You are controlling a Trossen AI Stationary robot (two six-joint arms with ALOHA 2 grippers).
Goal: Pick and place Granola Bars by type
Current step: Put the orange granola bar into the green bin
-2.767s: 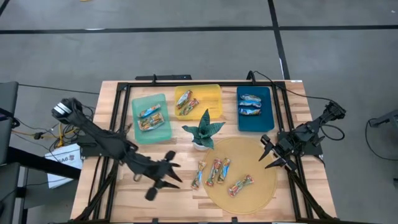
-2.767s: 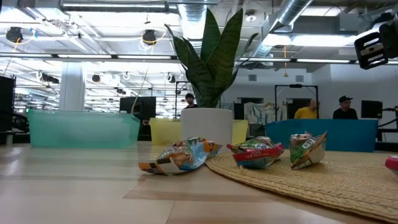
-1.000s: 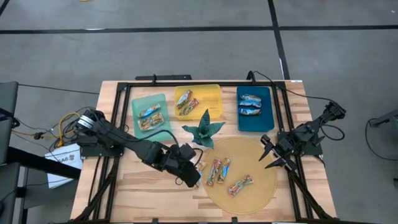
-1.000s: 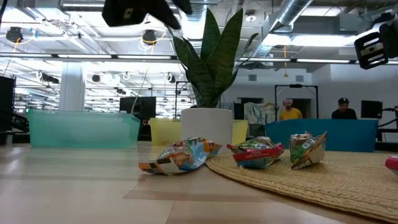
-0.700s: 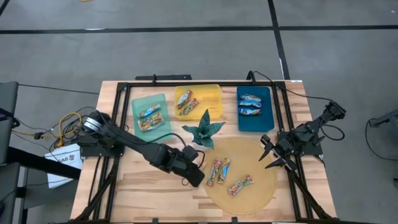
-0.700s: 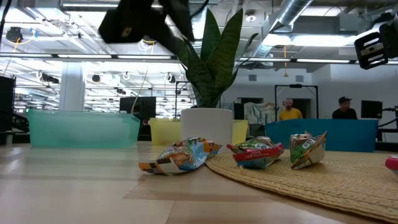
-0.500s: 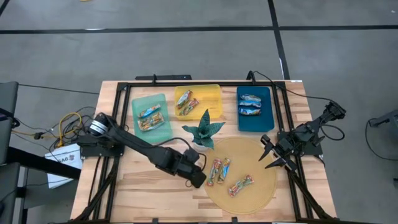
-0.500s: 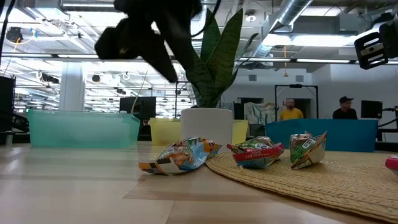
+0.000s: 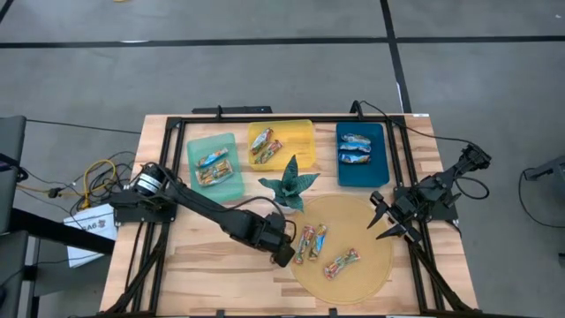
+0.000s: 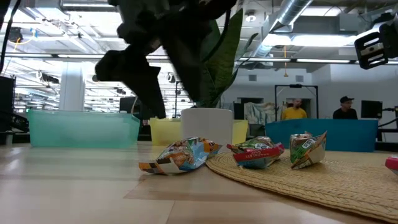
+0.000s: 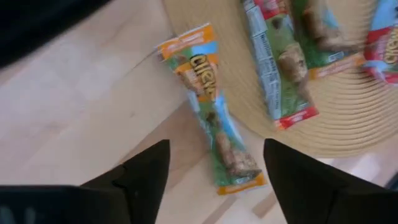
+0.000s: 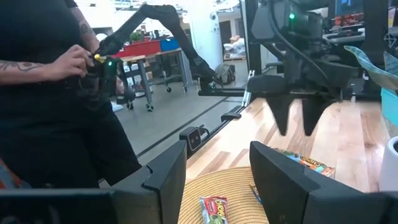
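Six bars already sit sorted in the teal tray [image 9: 226, 188], yellow tray [image 9: 300, 132] and blue tray [image 9: 378, 172], four wait around the woven mat [image 9: 371, 265], and the left gripper [image 11: 214, 165], wide open and empty, straddles the orange-wrapped bar [image 11: 211, 115] beside it.

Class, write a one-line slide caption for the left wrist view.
Open left hand poised over a granola bar lying half off the woven mat.

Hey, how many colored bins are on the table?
3, in a row behind the plant: the green bin on the left, the yellow bin in the middle, the blue bin on the right.
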